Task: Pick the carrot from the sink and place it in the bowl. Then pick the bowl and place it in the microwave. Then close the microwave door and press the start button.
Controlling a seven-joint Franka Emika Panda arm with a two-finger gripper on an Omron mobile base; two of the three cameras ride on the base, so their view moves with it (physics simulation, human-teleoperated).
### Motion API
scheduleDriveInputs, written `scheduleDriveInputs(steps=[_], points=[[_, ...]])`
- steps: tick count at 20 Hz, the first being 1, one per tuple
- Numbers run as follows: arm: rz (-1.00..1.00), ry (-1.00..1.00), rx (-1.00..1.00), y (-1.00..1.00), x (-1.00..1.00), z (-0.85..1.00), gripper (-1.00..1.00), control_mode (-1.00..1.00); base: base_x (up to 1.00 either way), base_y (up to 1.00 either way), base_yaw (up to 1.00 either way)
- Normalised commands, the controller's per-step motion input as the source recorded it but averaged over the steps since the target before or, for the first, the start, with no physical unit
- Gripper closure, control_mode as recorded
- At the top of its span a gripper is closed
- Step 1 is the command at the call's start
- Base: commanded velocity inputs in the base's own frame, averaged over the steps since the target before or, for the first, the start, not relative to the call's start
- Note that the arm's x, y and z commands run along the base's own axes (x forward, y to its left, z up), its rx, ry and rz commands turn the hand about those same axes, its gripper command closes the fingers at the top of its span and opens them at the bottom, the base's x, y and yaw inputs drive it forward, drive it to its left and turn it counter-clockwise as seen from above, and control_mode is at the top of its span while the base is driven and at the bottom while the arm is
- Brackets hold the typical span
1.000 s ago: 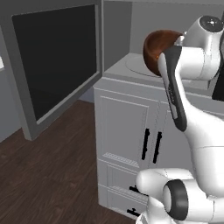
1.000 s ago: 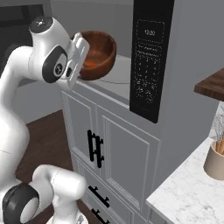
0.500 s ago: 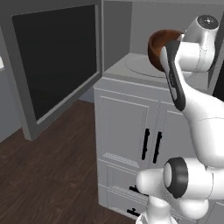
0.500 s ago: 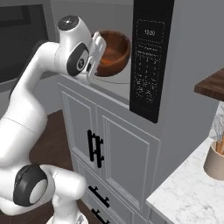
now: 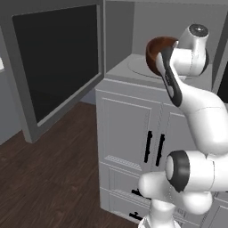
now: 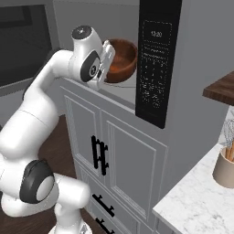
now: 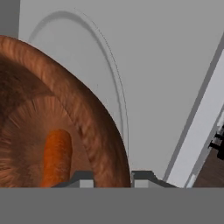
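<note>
Hand view: carrot [image 7: 56, 155] lies inside the bowl [image 7: 65, 113], tool [image 7: 112, 178] clamped on its 3 o'clock rim over the microwave [image 7: 166, 65] turntable.

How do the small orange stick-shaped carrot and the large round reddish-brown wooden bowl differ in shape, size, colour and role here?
The small orange stick-shaped carrot is thin and straight; the large round reddish-brown wooden bowl is wide, curved and deep. The carrot is far smaller than the bowl. The carrot is plain orange; the bowl is grained red-brown. The carrot lies inside; the bowl contains it. Both are carried together over the microwave's turntable plate.
</note>
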Motion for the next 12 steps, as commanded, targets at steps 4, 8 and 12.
scheduleDriveInputs(steps=[4, 8, 12], points=[[0.0, 0.0, 0.0, 0.0, 0.41, -0.17, 1.0, -1.0, 0.0, 0.0, 0.0], [0.0, 0.0, 0.0, -0.03, 0.48, -0.12, 1.0, -1.0, 0.0, 0.0, 0.0], [0.0, -0.1, 0.0, 0.0, 0.44, -0.23, -1.0, -1.0, 0.0, 0.0, 0.0]])
